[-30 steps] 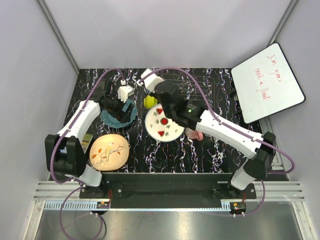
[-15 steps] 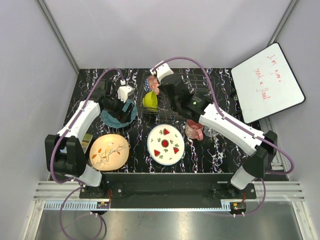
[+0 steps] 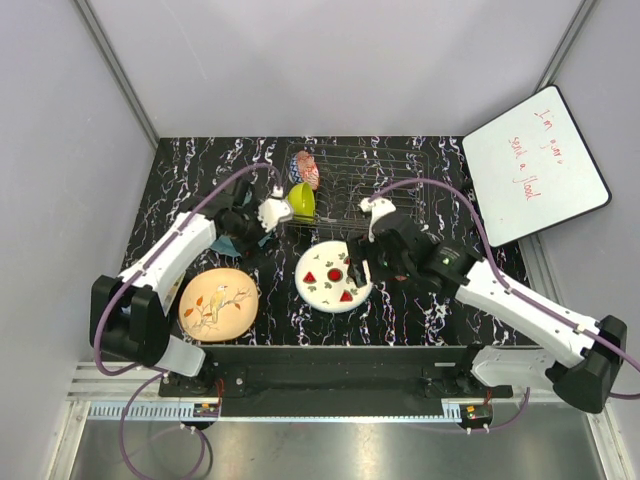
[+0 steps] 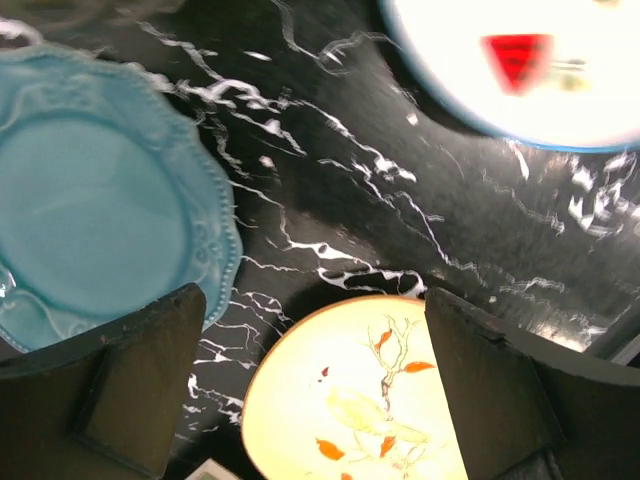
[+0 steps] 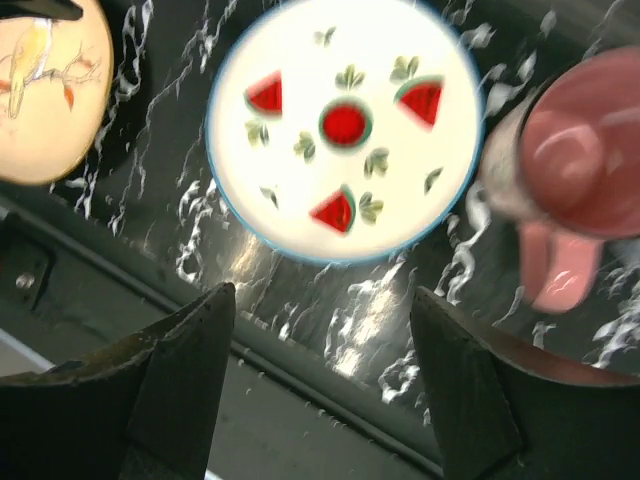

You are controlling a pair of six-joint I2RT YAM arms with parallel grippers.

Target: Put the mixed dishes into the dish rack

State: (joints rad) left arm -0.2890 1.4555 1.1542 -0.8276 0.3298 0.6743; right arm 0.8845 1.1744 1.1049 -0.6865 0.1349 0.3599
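The dish rack [image 3: 385, 172] stands at the back of the table, with the red patterned bowl [image 3: 305, 168] and the lime-yellow bowl [image 3: 300, 200] on edge at its left end. In front of it lies the white plate with red slices [image 3: 333, 276] [image 5: 345, 125]. The peach floral plate [image 3: 218, 304] [image 4: 365, 400] lies front left. Most of the teal plate [image 4: 95, 200] is hidden under the left arm in the top view. The pink mug [image 5: 575, 170] stands right of the white plate. My left gripper [image 3: 245, 235] [image 4: 312, 310] hangs open and empty above the table between the teal and peach plates. My right gripper [image 3: 355, 265] [image 5: 322, 295] is open and empty over the white plate's near right edge.
A white board with red writing [image 3: 535, 165] leans at the back right. Grey walls close in the left and the back of the table. The metal base rail [image 5: 300, 400] runs along the table's near edge.
My right gripper has opened, left the lime-yellow bowl in the rack and drawn back over the white plate. My left gripper has moved toward the front, off the teal plate.
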